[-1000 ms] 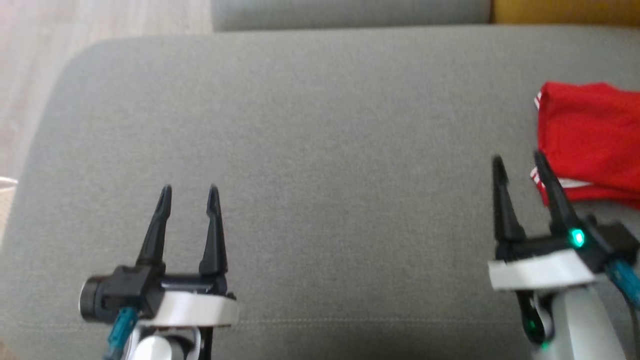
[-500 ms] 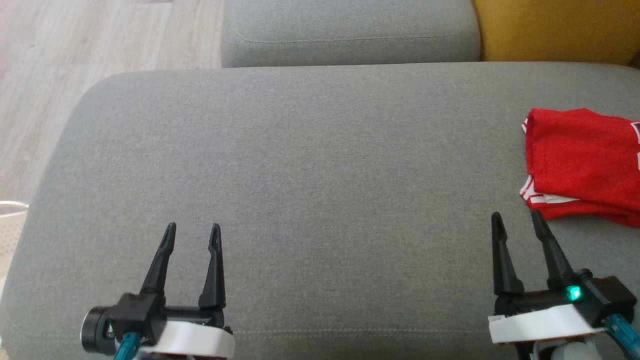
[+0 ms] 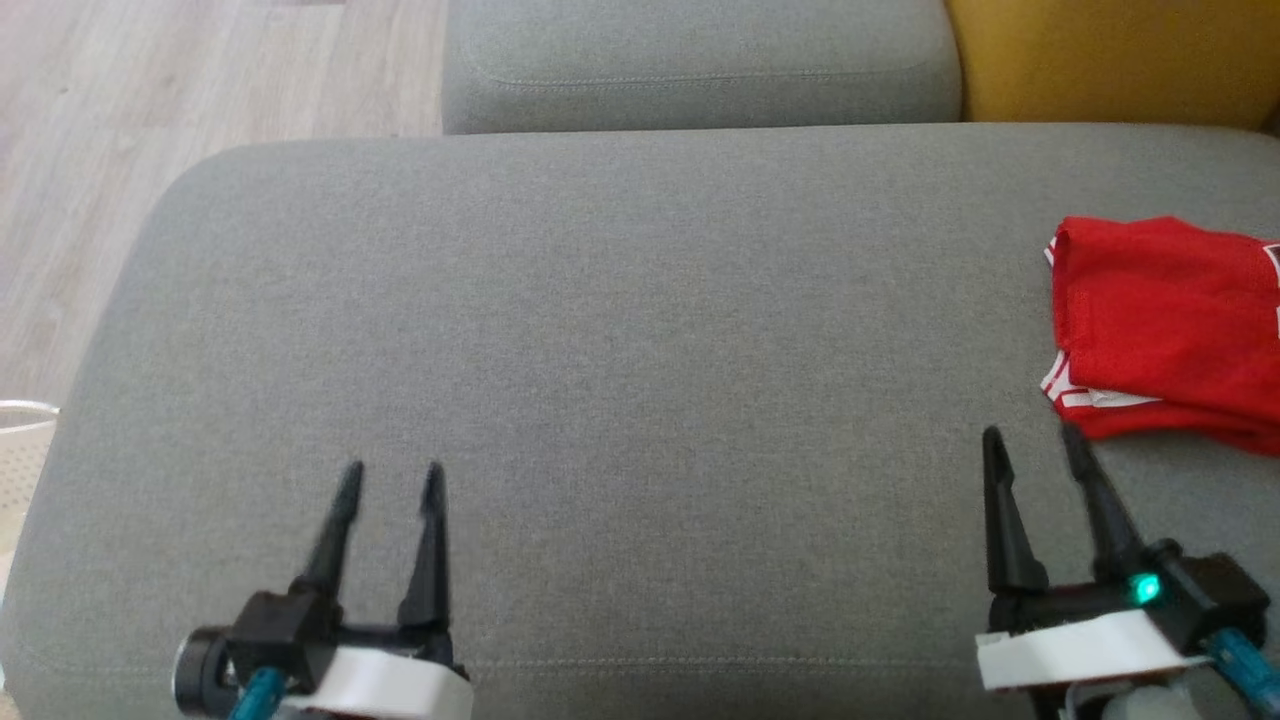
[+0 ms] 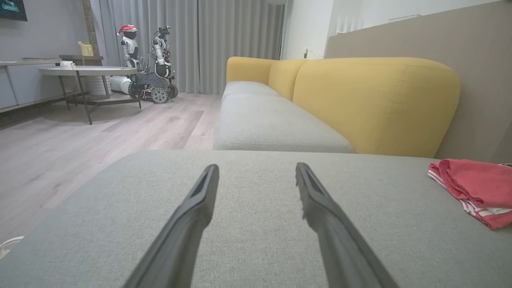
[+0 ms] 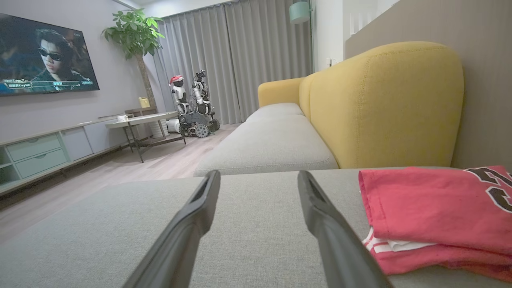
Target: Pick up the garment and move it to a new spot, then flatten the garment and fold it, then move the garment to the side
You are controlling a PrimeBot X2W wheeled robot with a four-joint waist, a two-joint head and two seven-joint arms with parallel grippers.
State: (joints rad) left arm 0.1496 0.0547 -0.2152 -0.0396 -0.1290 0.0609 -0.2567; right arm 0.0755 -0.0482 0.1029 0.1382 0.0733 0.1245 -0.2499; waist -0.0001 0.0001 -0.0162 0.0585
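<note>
Where jersey lies: jersey (image 3: pixel 1165 330) sits folded at the far right of the grey cushion (image 3: pixel 640 350), red side up, cut by the head view's right edge.
Trim (image 3: pixel 1075 395): white with red stripes; shows at the near-left corner of the fold, under the top layer.
Lettering (image 5: pixel 494 184): dark with a pale outline, on the top layer; cropped, not readable.
Right tool (image 3: pixel 1032 436): wide, holding nothing; low over the cushion, just near-left of the jersey. In the right wrist view a strip of cushion shows between its finger and the jersey.
Left tool (image 3: pixel 392 472): wide, holding nothing; over bare cushion, well apart from the jersey.
Sofa: second grey seat (image 3: pixel 700 60) beyond the cushion; yellow back (image 3: pixel 1110 60) to its right.
Floor (image 3: pixel 200 80): pale wood, left of the sofa.
Room, wrist views: round table (image 4: pixel 88 71), parked robots (image 4: pixel 154 64) before grey curtains (image 4: pixel 224 40); plant (image 5: pixel 134 30) and lit TV (image 5: pixel 44 56) on the left wall.
</note>
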